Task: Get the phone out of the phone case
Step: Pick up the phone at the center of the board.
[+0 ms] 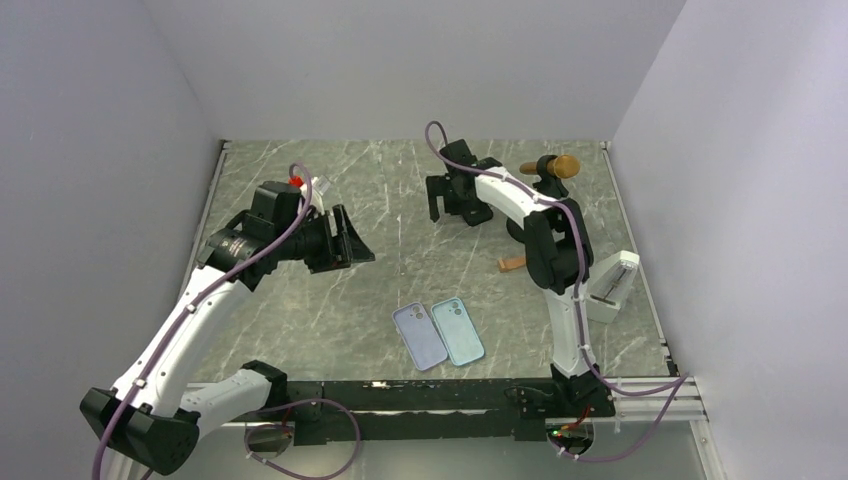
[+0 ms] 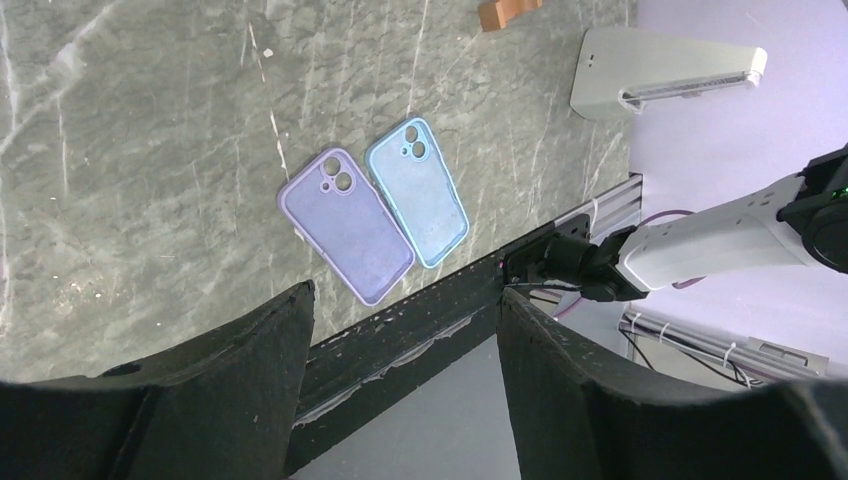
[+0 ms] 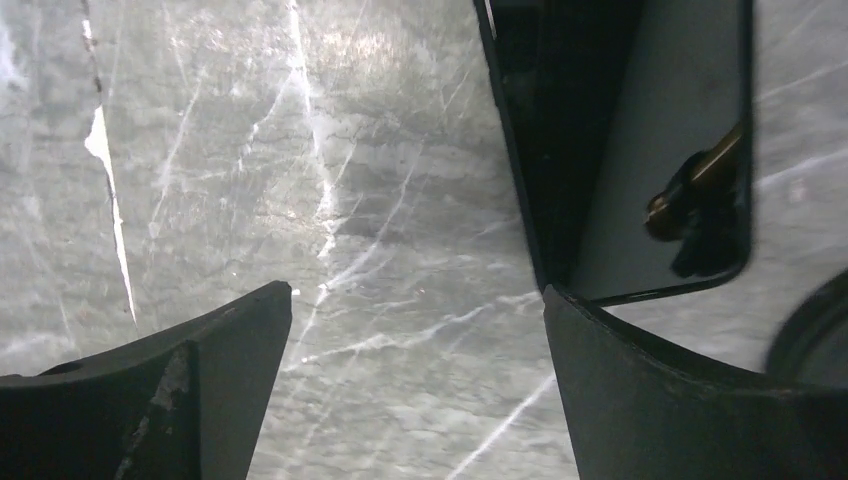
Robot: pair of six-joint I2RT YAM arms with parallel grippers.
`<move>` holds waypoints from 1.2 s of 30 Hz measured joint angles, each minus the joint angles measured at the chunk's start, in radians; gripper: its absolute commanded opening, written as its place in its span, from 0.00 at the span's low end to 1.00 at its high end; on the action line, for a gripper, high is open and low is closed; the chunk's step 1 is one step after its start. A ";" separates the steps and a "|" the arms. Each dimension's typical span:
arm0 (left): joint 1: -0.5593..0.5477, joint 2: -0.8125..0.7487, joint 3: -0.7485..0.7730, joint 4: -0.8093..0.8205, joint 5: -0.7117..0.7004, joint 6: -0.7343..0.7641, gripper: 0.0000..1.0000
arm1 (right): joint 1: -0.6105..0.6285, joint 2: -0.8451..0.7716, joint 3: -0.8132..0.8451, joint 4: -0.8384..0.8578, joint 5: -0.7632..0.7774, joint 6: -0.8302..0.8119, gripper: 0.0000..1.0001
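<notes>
From above, the purple phone case lies flat, touching the left edge of the blue phone case; the left gripper hangs beyond and left of the blue case, and the right gripper farther beyond it, both spread and empty. The left wrist view looks between wide, empty fingers at the purple case beside the blue case. In the right wrist view the right gripper stands wide open over the marble table, with a dark glossy phone lying flat just beyond its right-hand finger.
</notes>
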 measured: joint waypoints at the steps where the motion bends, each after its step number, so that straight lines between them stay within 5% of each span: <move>1: 0.000 -0.001 0.003 0.001 0.001 0.003 0.70 | -0.004 -0.014 -0.004 0.000 0.000 -0.039 1.00; 16: 0.000 -0.023 0.009 -0.032 0.000 0.016 0.71 | -0.143 0.131 0.209 0.005 -0.007 -0.398 1.00; 28: 0.000 -0.014 0.032 -0.046 0.004 0.014 0.72 | -0.174 0.259 0.403 -0.060 -0.264 -0.372 1.00; 36: 0.000 -0.005 0.038 -0.044 0.003 0.002 0.72 | -0.130 0.334 0.515 -0.147 -0.076 -0.315 0.99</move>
